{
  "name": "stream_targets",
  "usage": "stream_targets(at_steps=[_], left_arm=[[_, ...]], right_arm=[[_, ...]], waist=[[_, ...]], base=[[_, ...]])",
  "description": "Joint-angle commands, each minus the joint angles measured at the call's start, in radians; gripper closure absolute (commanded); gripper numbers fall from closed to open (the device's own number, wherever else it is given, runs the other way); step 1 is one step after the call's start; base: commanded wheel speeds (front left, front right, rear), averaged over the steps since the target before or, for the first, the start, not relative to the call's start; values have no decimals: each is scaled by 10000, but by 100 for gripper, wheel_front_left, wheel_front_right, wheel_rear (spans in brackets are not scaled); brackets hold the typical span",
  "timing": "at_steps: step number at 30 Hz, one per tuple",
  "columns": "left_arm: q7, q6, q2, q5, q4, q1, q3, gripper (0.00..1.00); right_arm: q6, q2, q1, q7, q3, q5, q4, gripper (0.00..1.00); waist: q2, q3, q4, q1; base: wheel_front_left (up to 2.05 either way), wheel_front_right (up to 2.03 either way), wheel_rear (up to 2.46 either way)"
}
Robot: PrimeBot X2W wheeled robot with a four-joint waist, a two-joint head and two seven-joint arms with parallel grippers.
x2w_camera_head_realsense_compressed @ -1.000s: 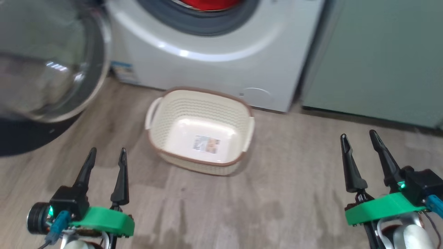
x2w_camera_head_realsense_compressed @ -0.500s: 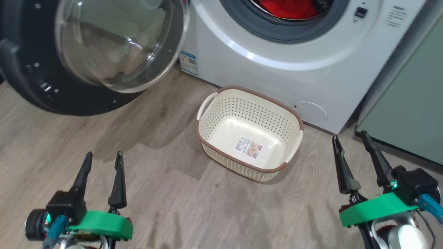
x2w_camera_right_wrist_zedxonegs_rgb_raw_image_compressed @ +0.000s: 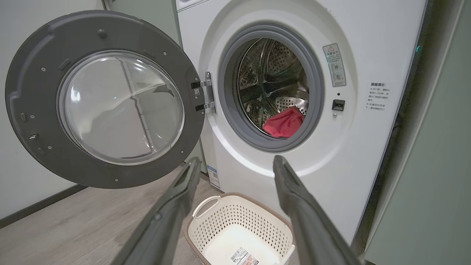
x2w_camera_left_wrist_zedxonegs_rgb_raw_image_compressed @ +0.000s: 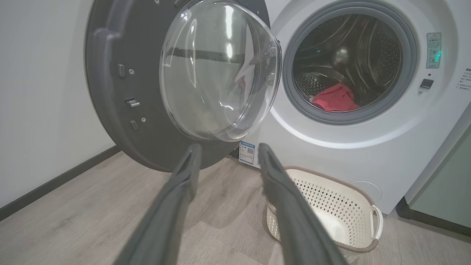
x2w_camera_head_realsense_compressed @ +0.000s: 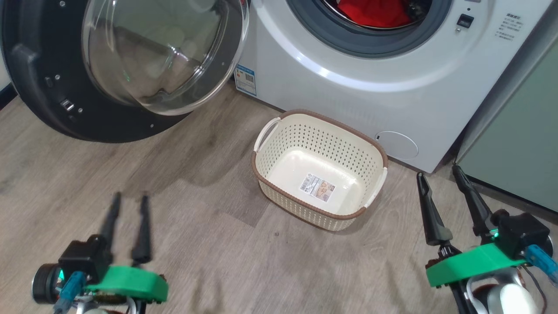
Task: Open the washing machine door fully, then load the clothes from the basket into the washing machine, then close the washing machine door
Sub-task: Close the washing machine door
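Clothes [x2w_camera_right_wrist_zedxonegs_rgb_raw_image_compressed: 284,123] inside washing machine [x2w_camera_right_wrist_zedxonegs_rgb_raw_image_compressed: 368,147] drum

The floor [x2w_camera_head_realsense_compressed: 174,244] is laid in grey-brown wood-look planks with long, pale grain streaks; a soft patch of shade [x2w_camera_head_realsense_compressed: 192,152] darkens the boards towards the upper left of the head view, and a small dark speck [x2w_camera_head_realsense_compressed: 276,234] sits on a plank near the middle; a plain white wall [x2w_camera_left_wrist_zedxonegs_rgb_raw_image_compressed: 36,92] rises at the left of the left wrist view, meeting the floor along a dark skirting board [x2w_camera_left_wrist_zedxonegs_rgb_raw_image_compressed: 55,182] that runs back at a slant; at the right stands a pale green cabinet [x2w_camera_head_realsense_compressed: 518,144], smooth and matt, on a dark base [x2w_camera_left_wrist_zedxonegs_rgb_raw_image_compressed: 434,219]; another pale green panel [x2w_camera_right_wrist_zedxonegs_rgb_raw_image_compressed: 143,14] shows at the top of the right wrist view.
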Motion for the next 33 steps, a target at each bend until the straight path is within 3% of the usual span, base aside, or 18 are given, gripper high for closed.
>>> stream_targets(at_steps=[1, 10, 16, 20, 24, 29, 33], left_arm=[[-95, -33, 3, 29, -313, -269, 390, 100], [-95, -100, -22, 33, -515, -285, 479, 100], [-95, -749, -157, -729, -1918, -885, 1283, 100], [-95, -1562, -217, -2561, -2855, -1890, 2628, 100], [138, -2305, 287, -5274, -2801, -3403, 4105, 100], [1333, -2593, 1493, -8777, -869, -5606, 5703, 100], [2173, -2565, 2380, -10423, 1651, -6881, 6583, 100]], right_arm=[[0, -49, -92, 44, 245, 11, -330, 0], [0, -49, -95, 64, 199, 13, -343, 0], [0, -49, -141, 114, 102, -39, -470, 0], [0, -49, -237, 225, 82, -152, -638, 0], [0, -49, -352, 382, 44, -314, -885, 0], [0, -49, -578, 673, 102, -612, -1292, 0], [0, -49, -841, 887, 216, -844, -1601, 0]], waist=[[0, 4, 1, 0], [0, 14, 58, 0], [0, 162, 158, 0], [0, 364, 211, 0], [0, 641, 242, 0], [0, 1132, 138, 0], [0, 1597, -70, 0]], base=[[0, 0, 0], [0, 0, 0], [0, 0, 0], [0, 0, 0], [0, 0, 0], [0, 0, 0], [0, 0, 0]])
